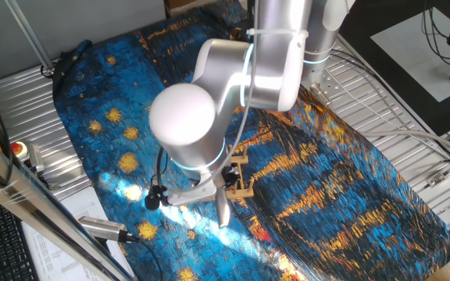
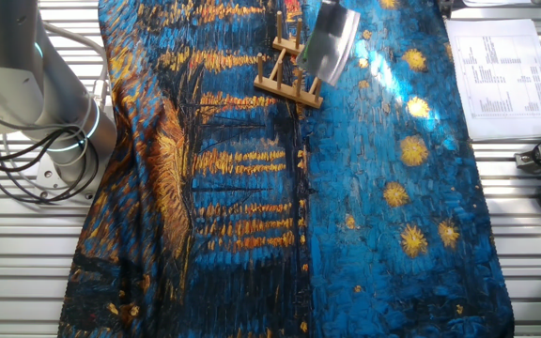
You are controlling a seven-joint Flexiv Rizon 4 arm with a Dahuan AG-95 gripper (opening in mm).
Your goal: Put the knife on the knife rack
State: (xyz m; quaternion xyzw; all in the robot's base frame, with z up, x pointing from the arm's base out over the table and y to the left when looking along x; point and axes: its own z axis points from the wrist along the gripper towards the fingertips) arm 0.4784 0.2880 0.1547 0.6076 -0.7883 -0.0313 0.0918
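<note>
- Nearest you in one fixed view is the arm's rounded white joint (image 1: 182,115), which blocks most of the wrist and the space under it.
- Below that joint you can see the knife (image 1: 223,209): its grey blade hangs point-down, just beside the knife rack (image 1: 239,178).
- In the other fixed view the knife (image 2: 327,45) shows as a broad dull-grey blade, tilted, overlapping the rack's upper right corner; whether it touches the wood or is just above it cannot be told from either view.
- The knife rack (image 2: 287,68) stands on the cloth, pale wooden rails with upright pegs, at the top edge of that view.
- The gripper (image 1: 213,187) is largely hidden behind the joint, but its fingers are nearly closed and clamp the knife handle.
- The rack rests on a blue cloth (image 2: 364,188) with yellow stars and orange streaks, spread over the metal table (image 2: 533,235).
- Away from the rack, at the cloth's edge, lies a silver cylinder (image 1: 100,227) with a black cable.
- Printed paper sheets (image 2: 496,66) lie on the table beyond the cloth from the rack.
</note>
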